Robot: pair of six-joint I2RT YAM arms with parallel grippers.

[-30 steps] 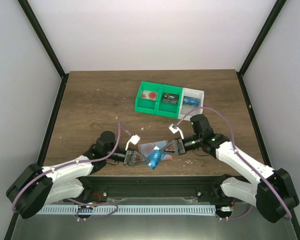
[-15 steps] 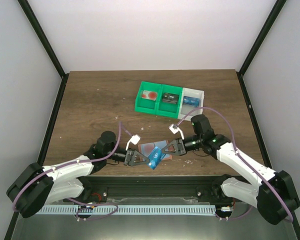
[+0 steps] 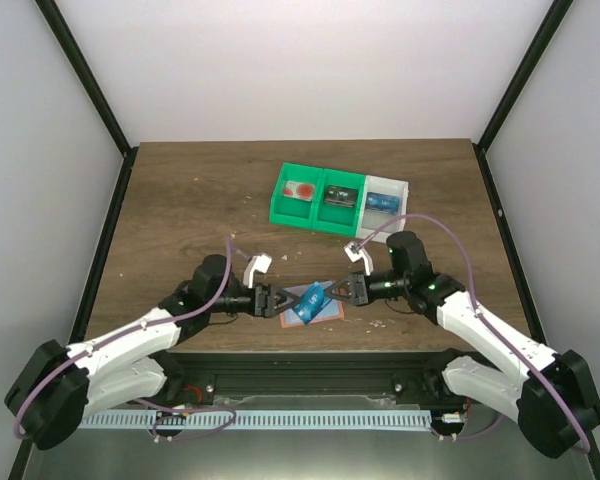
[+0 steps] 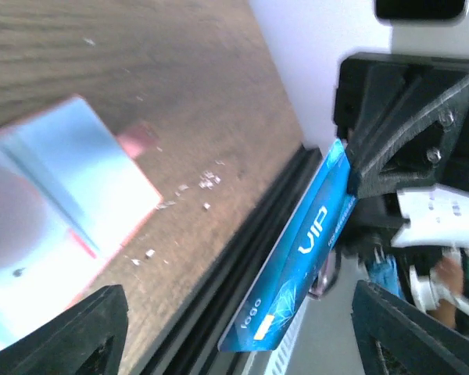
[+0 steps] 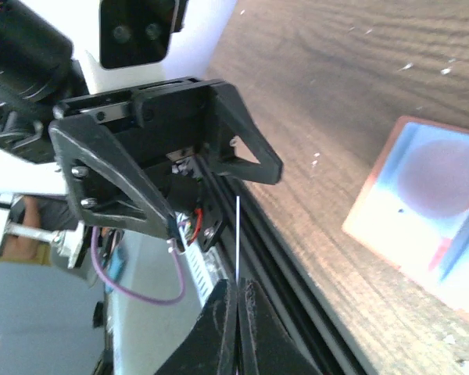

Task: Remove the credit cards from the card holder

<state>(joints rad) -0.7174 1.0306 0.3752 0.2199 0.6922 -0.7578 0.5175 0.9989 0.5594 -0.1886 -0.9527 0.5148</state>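
Note:
A blue credit card (image 3: 310,298) marked VIP (image 4: 313,242) hangs in the air above the table's near edge. My right gripper (image 3: 332,293) (image 5: 238,285) is shut on one end of it; the right wrist view shows the card (image 5: 238,234) edge-on as a thin line. My left gripper (image 3: 277,299) (image 4: 238,322) stands open around the card's other end without touching it. The salmon-pink card holder (image 3: 325,314) (image 4: 55,211) (image 5: 422,219) lies flat on the table beneath, light-blue face up.
A green bin (image 3: 318,210) holding red and black items and a white bin (image 3: 385,212) with a blue item stand at the back. The black rail of the table's front edge (image 3: 310,355) runs just below the grippers. Small crumbs (image 3: 380,323) lie near the holder.
The left gripper, shut on the card earlier, has opened and let go. The right gripper has shut on the card and now holds it alone.

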